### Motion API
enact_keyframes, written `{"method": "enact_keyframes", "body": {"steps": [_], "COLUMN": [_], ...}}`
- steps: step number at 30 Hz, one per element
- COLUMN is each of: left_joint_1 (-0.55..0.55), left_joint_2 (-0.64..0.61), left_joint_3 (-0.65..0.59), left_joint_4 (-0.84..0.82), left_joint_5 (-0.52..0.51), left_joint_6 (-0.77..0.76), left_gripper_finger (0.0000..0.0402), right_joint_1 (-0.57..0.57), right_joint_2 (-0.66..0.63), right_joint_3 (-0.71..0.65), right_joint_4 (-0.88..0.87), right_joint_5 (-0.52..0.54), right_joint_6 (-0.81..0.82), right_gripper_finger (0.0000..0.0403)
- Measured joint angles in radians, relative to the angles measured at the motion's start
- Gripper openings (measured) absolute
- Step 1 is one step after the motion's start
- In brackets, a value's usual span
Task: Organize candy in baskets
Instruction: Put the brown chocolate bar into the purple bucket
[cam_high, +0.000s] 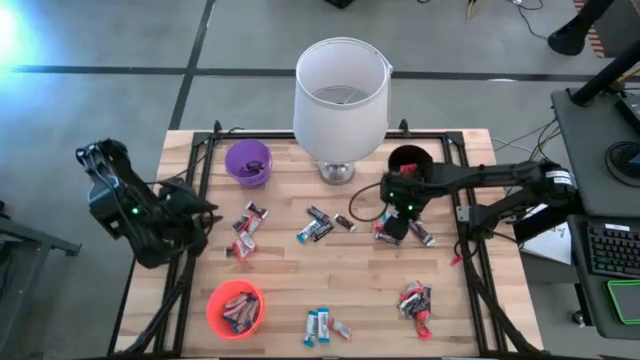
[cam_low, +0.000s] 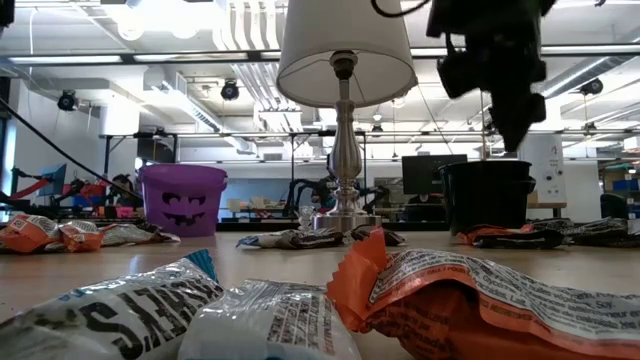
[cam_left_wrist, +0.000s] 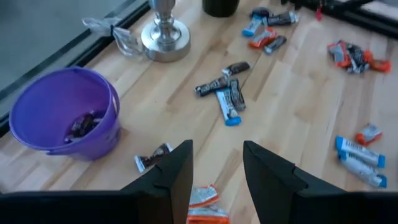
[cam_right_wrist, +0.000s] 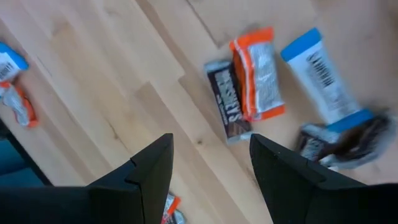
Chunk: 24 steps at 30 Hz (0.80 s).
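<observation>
Wooden counter: candy scattered. Right gripper open, empty, above dark bar; step: picking; next: descend, close. Left gripper parted, empty, waiting.

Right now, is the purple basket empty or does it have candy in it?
Not empty. The purple basket stands upright and a few dark-wrapped candies lie at its bottom, seen in the left wrist view and from above.

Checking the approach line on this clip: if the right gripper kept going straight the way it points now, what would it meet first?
Most likely the dark brown candy bar lying against an orange one; the open right gripper points down at that small pile by the black basket. Depth is unclear, so bare table could come first.
</observation>
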<state>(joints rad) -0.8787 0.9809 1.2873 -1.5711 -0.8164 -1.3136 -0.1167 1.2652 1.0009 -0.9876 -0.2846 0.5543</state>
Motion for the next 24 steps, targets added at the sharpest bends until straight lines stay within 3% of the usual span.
{"method": "enact_keyframes", "body": {"steps": [6,13,24], "left_joint_1": [0.000,0.000,0.002], "left_joint_2": [-0.025,-0.036,-0.041], "left_joint_3": [0.000,0.000,0.000], "left_joint_4": [0.000,0.000,0.000], "left_joint_5": [-0.013,-0.013,-0.014], "left_joint_6": [0.023,0.039,0.017], "left_gripper_finger": [0.0123,0.0123,0.0123], "right_joint_1": [0.054,0.094,0.115], "right_joint_2": [0.000,0.000,0.003], "right_joint_3": [-0.125,-0.225,-0.261], "right_joint_4": [0.084,0.185,0.243], "right_joint_5": [-0.003,0.067,0.105], "right_joint_6": [0.069,0.123,0.023], "right_gripper_finger": [0.0203,0.0203,0.0203]}}
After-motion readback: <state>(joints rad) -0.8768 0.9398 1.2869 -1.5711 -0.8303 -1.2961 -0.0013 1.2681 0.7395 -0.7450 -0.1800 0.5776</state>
